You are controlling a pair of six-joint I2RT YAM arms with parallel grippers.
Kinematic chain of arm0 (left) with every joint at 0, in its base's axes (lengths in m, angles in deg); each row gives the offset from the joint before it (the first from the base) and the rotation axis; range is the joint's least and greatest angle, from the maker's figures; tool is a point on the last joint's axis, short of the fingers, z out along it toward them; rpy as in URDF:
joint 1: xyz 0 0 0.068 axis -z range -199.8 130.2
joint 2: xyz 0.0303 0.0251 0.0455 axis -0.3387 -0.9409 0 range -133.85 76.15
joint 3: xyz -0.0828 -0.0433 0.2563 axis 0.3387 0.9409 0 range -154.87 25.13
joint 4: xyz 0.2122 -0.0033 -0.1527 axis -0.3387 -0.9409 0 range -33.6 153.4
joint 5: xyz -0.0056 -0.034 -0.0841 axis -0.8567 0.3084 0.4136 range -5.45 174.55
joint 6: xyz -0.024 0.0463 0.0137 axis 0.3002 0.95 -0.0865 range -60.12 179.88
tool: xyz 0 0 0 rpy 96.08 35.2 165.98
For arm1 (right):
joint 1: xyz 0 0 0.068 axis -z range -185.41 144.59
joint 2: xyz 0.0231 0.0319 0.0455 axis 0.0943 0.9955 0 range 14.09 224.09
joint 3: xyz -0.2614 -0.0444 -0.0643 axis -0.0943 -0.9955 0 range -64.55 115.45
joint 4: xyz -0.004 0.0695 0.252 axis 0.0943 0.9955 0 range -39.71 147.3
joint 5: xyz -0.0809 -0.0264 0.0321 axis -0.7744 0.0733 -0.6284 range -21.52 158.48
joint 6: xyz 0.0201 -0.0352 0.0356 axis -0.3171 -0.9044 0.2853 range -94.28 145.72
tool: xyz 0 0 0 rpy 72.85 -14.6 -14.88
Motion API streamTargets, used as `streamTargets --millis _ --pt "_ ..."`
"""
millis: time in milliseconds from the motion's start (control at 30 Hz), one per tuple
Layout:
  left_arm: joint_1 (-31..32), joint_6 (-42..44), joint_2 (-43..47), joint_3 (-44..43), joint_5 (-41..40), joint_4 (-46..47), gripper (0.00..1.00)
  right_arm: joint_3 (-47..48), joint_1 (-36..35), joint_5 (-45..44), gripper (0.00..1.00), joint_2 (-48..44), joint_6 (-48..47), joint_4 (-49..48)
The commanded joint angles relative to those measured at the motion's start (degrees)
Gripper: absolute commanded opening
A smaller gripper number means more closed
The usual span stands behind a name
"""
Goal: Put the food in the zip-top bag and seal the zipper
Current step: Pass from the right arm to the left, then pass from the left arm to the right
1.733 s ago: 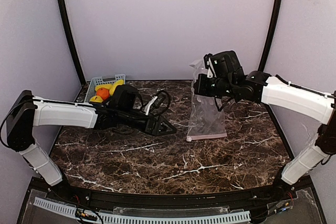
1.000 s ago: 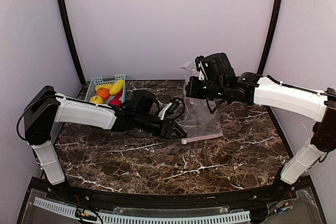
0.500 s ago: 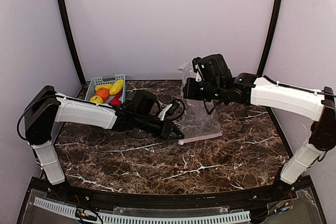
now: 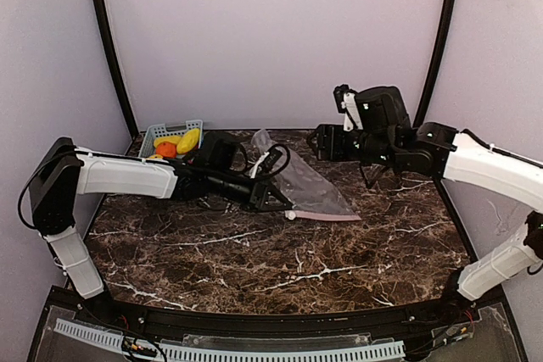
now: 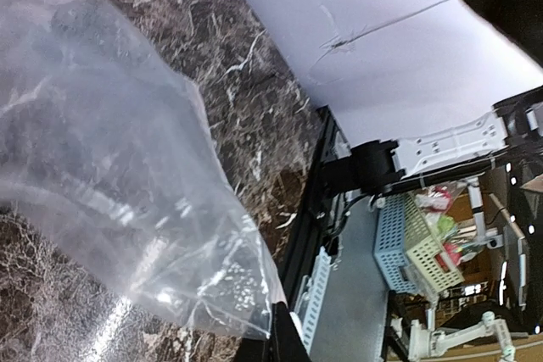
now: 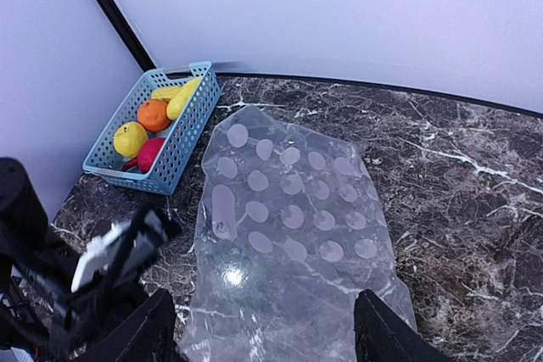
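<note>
Zip-top bag (image 4: 307,184): earlier it hung upright from the right gripper; now it lies spread on the table (image 4: 254,269), dotted side up, with its closed end toward the back wall.
Zipper (image 4: 327,215): the pink strip, which dangled along the hanging bag's lower edge, now runs along the bag's near edge with its left end up off the marble.
Right gripper (image 4: 320,142): it has let go and drawn back to the right, clear of the bag, with its fingers spread wide.
Left gripper (image 4: 280,203): it has closed in on the bag's mouth corner and seems to pinch it, though the wrist view shows too little to be sure.
Left arm: the forearm has swung back and now crosses the basket's (image 4: 161,131) near corner.
</note>
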State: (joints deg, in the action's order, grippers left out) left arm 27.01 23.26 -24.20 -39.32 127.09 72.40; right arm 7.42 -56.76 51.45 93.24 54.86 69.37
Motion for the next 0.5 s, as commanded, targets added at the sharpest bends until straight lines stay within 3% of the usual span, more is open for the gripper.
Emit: streamTargets --millis 0,200,467 --pt "-4.83 -5.31 4.78 0.24 7.07 4.89 0.01 -3.54 -0.50 2.71 0.69 -6.93 -8.45 -0.10" --pt "-7.29 -5.72 6.14 0.14 9.03 3.79 0.01 -6.40 -2.24 11.18 0.63 -9.45 -15.36 0.84" --pt "-8.80 -5.46 5.64 0.02 10.16 2.63 0.01 -5.32 -7.05 9.89 0.56 -2.94 -20.41 1.61"
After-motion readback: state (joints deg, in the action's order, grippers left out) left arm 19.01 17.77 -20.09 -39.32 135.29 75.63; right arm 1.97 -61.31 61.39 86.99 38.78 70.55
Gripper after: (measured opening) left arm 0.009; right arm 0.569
